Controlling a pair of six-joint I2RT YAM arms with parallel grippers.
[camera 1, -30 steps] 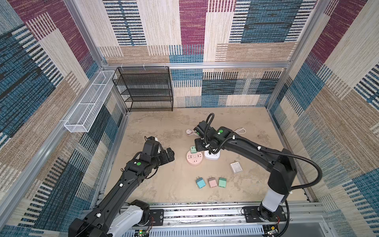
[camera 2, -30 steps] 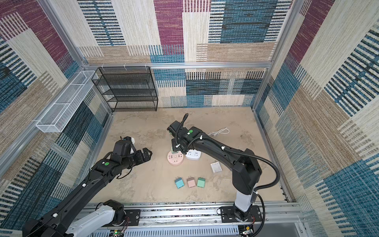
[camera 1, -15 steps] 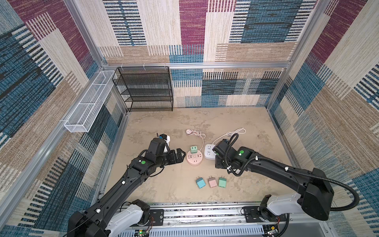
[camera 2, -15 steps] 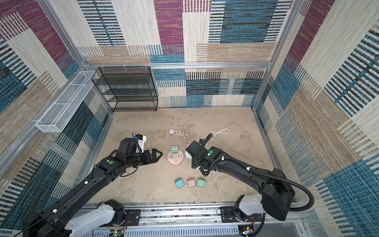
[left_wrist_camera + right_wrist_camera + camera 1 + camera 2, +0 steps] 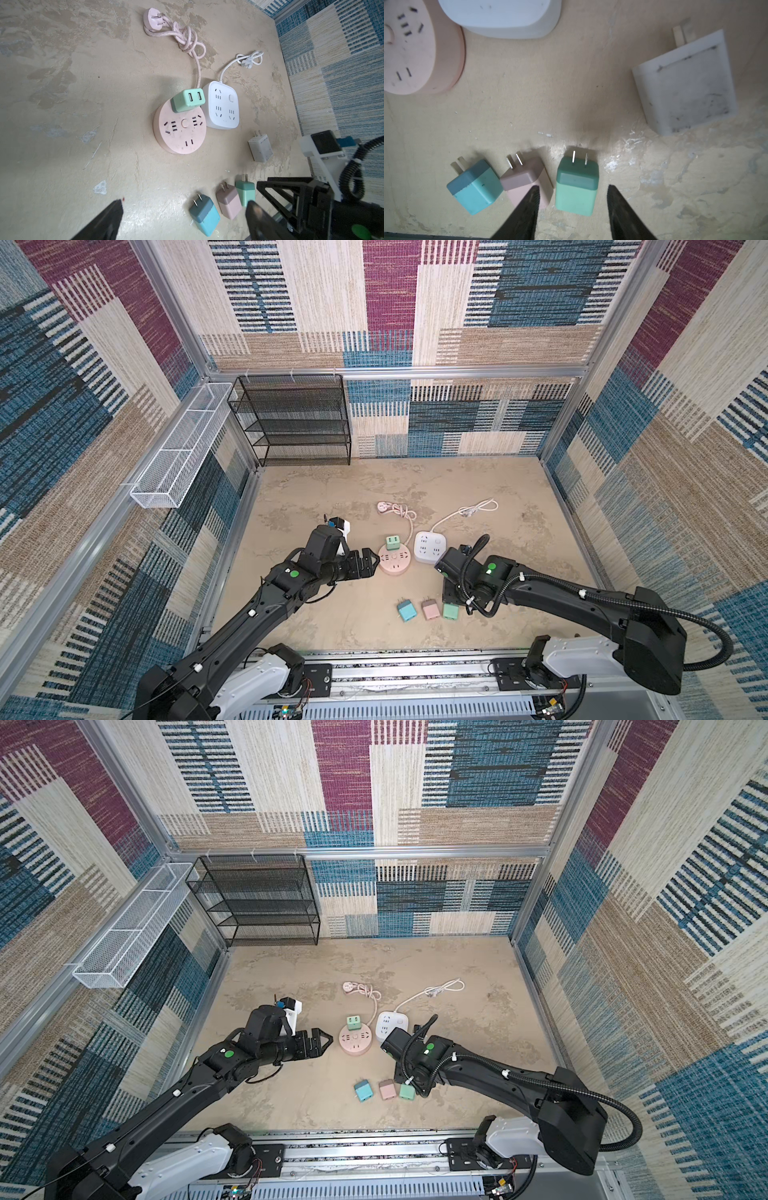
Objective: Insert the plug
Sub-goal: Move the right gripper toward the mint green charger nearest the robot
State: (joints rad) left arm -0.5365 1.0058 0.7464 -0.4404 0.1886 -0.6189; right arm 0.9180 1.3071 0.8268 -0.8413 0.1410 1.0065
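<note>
The mint-green charger plug point(image 5: 577, 187) lies flat on the desk point(image 5: 478, 489), last in a row of three at the front, beside a pink charger point(image 5: 525, 178) and a blue charger point(image 5: 475, 187). Its long axis runs front to back. Its two prongs, at the darker green end, point away from the robot's base and toward the power strips.

Our right hand point(image 5: 573, 185) sits over it with one finger on each side. There is a small gap at both flanks, so the hand is part open and holds nothing. Our left hand point(image 5: 373, 562) is spread wide and empty, with its tips just beside the pink round power strip point(image 5: 395, 562).

That strip already carries a green dual-USB charger point(image 5: 392, 542) at its far edge. A white square power strip point(image 5: 430, 547) stands just beside it on the right. A white charger point(image 5: 260, 148) lies flat near the row with its prongs also pointing away.

The desk is mottled beige with pale scuffs. The walls are covered in a woven patchwork of blue, maroon and tan set in aluminium framing. A black mesh shelf rack point(image 5: 291, 418) stands at the back left, and a white wire basket point(image 5: 178, 448) hangs on the left wall.

The grey marks on the white charger's face are too blurred for us to read.
</note>
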